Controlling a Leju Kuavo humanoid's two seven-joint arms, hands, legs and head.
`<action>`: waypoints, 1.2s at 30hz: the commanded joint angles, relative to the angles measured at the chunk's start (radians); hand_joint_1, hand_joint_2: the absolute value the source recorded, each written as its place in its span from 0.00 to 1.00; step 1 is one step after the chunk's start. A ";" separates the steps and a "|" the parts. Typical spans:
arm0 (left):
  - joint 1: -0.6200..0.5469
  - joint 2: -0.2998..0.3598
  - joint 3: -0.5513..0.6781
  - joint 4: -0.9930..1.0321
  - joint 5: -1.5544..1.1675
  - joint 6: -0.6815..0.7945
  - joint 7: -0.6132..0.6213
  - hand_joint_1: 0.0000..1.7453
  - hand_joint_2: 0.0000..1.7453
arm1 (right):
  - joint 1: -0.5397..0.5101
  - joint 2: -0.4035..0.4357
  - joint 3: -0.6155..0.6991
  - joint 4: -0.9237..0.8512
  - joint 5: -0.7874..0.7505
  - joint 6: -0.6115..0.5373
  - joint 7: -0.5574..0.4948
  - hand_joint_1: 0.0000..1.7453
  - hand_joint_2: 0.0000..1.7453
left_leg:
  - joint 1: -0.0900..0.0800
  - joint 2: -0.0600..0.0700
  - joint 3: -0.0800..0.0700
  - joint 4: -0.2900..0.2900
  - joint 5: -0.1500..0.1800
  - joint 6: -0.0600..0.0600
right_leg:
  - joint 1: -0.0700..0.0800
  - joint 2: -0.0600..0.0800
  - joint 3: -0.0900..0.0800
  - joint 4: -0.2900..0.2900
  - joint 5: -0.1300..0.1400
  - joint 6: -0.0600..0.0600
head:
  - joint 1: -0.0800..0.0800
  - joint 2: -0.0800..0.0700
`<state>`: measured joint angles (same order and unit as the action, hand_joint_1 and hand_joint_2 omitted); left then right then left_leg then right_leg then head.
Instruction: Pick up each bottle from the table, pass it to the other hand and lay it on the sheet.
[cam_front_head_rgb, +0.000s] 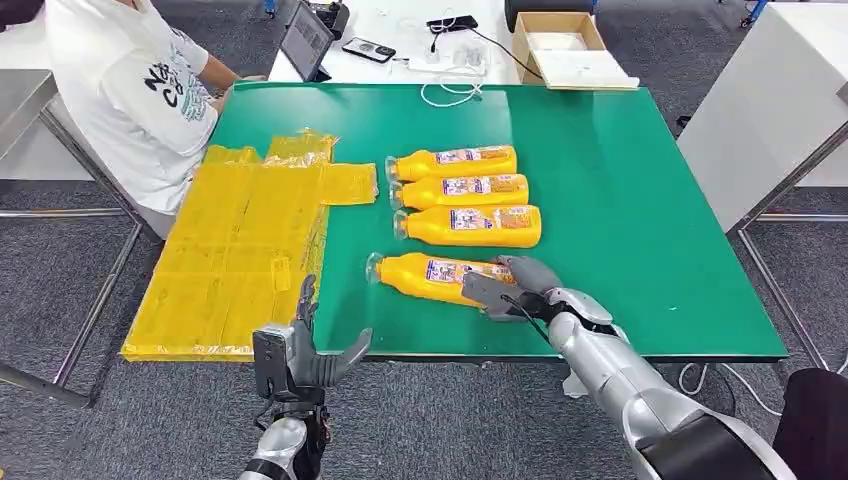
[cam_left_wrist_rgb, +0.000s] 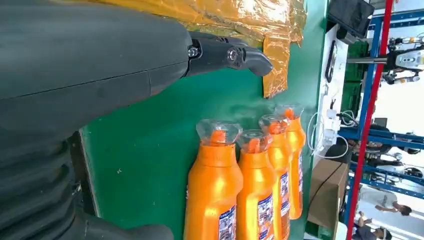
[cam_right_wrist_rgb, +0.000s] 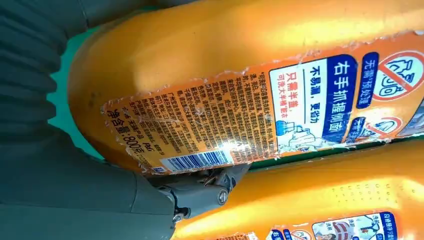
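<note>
Four orange bottles lie side by side on the green table (cam_front_head_rgb: 620, 200), caps pointing toward the yellow sheet (cam_front_head_rgb: 240, 250). My right hand (cam_front_head_rgb: 515, 285) grips the base end of the nearest bottle (cam_front_head_rgb: 430, 275), thumb on the near side and fingers over the far side; the bottle still rests on the table. In the right wrist view its label (cam_right_wrist_rgb: 225, 125) is close up, and a finger (cam_right_wrist_rgb: 200, 190) sits between it and the second bottle (cam_right_wrist_rgb: 325, 200). My left hand (cam_front_head_rgb: 300, 350) hovers with spread fingers at the table's front edge, beside the sheet's corner, holding nothing. Its finger (cam_left_wrist_rgb: 225, 52) points past the bottle caps (cam_left_wrist_rgb: 217, 132).
The other three bottles (cam_front_head_rgb: 470, 225) lie just behind the gripped one. A person in a white shirt (cam_front_head_rgb: 120, 90) sits at the table's far left corner. A laptop (cam_front_head_rgb: 305, 40), phone, cables and a cardboard box (cam_front_head_rgb: 560, 40) sit beyond the far edge. A white table (cam_front_head_rgb: 770, 100) stands right.
</note>
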<state>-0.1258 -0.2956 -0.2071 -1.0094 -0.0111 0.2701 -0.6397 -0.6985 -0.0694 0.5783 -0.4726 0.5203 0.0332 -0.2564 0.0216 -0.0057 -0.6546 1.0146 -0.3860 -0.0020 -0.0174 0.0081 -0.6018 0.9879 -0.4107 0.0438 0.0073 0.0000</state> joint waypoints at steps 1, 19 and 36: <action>-0.035 -0.011 -0.006 0.062 0.006 0.002 0.006 0.00 1.00 | 0.019 0.013 0.010 0.039 0.000 0.004 0.001 0.88 1.00 | 0.000 -0.001 0.004 -0.001 -0.001 0.001 | 0.000 -0.002 0.004 -0.001 -0.001 -0.002 | 0.000 0.000; -0.023 -0.010 0.003 -0.020 0.068 0.001 -0.004 0.00 1.00 | 0.475 0.182 -0.483 -0.966 -0.151 -0.703 -0.370 1.00 1.00 | 0.000 -0.004 -0.004 0.001 -0.002 0.001 | 0.000 -0.003 -0.002 0.002 -0.004 -0.002 | 0.000 0.000; 0.009 -0.003 -0.024 -0.128 0.166 -0.151 0.078 0.00 1.00 | 0.489 0.196 -0.499 -0.888 -0.158 -0.672 -0.382 1.00 1.00 | -0.001 -0.003 -0.005 0.000 -0.002 0.001 | 0.000 -0.002 -0.003 0.000 -0.003 -0.002 | 0.000 0.000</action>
<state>-0.1182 -0.2960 -0.2071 -1.0781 0.0779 0.2261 -0.6164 -0.2143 0.1049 0.1141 -1.3844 0.3681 -0.6645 -0.6302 0.0213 -0.0090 -0.6627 1.0146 -0.3861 -0.0021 -0.0176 0.0067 -0.6086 0.9881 -0.4115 0.0438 0.0069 0.0000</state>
